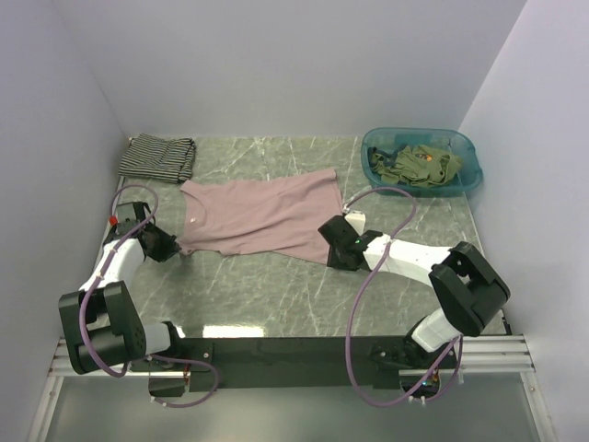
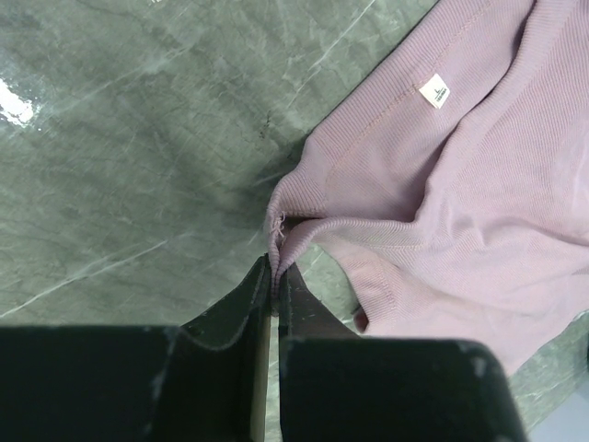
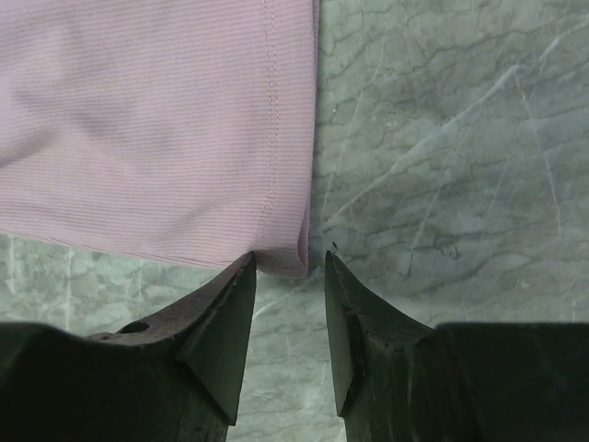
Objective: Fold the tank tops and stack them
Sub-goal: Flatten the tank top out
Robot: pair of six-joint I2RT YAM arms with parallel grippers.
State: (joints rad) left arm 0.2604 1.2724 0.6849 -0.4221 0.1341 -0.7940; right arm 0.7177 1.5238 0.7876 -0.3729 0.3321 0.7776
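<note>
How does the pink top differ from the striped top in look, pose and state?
The pink top is plain; the striped top has thin black-and-white stripes. The pink top lies spread out mid-table; the striped top sits compactly folded at the far left corner. The left gripper pinches the pink top's edge; no gripper touches the striped top. Both rest on the table.

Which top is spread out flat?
The pink tank top, lying open mid-table. The striped tank top is folded at the far left, and the green ones are bunched in the teal basin.
</note>
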